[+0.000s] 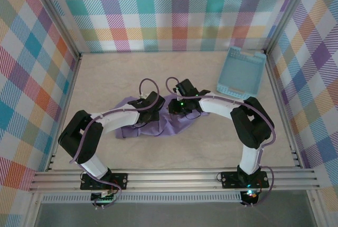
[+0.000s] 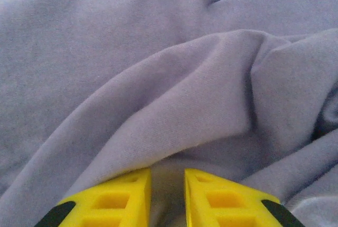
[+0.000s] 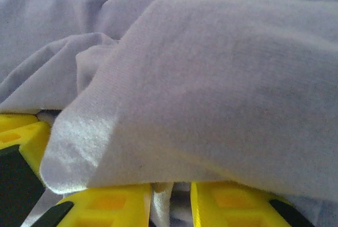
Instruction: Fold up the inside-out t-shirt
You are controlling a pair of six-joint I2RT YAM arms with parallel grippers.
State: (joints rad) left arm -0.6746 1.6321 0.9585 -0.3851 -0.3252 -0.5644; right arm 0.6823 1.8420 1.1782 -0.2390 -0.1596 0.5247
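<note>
The lavender t-shirt (image 1: pixel 177 125) lies crumpled on the table between the two arms. My left gripper (image 1: pixel 160 112) is down on its left part. In the left wrist view its yellow fingers (image 2: pixel 129 185) stand a little apart, with a fold of t-shirt (image 2: pixel 174 105) draped against the tips and shaded cloth in the gap (image 2: pixel 167 177). My right gripper (image 1: pixel 172 106) is down on the shirt facing the left one. Its fingers (image 3: pixel 113 200) are also apart under an overhanging t-shirt fold (image 3: pixel 211 95). A pale strip of cloth lies against the left finger, with a dark gap beside it.
A light blue slotted basket (image 1: pixel 241 73) lies at the back right, near the right wall. Plaid walls close the table on three sides. A yellow and black piece (image 3: pixel 18 142) shows at the left edge of the right wrist view.
</note>
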